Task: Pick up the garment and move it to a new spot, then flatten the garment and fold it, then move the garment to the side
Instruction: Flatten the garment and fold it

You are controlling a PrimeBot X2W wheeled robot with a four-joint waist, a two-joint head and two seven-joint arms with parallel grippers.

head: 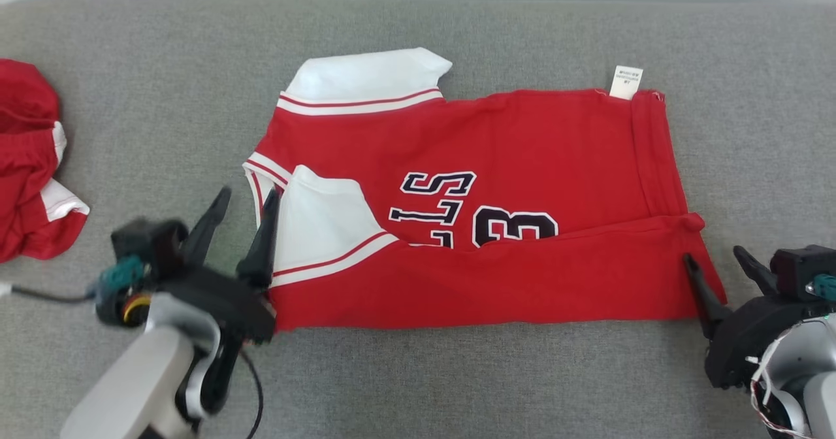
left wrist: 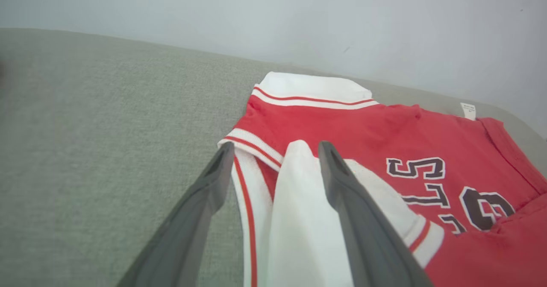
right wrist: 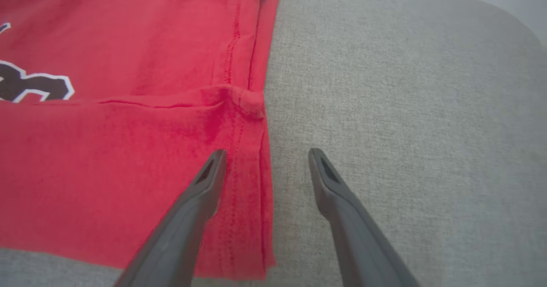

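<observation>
From my station I see the garment (head: 509, 164), a red jersey with white sleeves and dark, white-edged lettering, lying sideways in the middle of the grey upholstered surface (head: 418, 373), with its neck end to the left and its hem to the right. Its near edge is folded up over the body as a long red flap (head: 490, 282) that covers the lower part of the lettering. The near sleeve (head: 320, 223) lies on top of the red cloth at the left end, and the far sleeve (head: 366, 76) sticks out at the far left corner. A small white label (head: 626, 81) stands out from the far right corner. My left gripper (head: 249, 194) sits at the jersey's left end with its fingers spread and nothing pinched. In the left wrist view one finger lies over the near sleeve and the other over bare grey fabric beside the striped trim. My right gripper (head: 713, 254) is at the near right corner, its jaws also wide apart and empty. In the right wrist view the hem edge runs between the fingers, one over red cloth, one over the grey surface. A second red garment (head: 26, 164) lies bunched at the far left, well apart from the jersey.
</observation>
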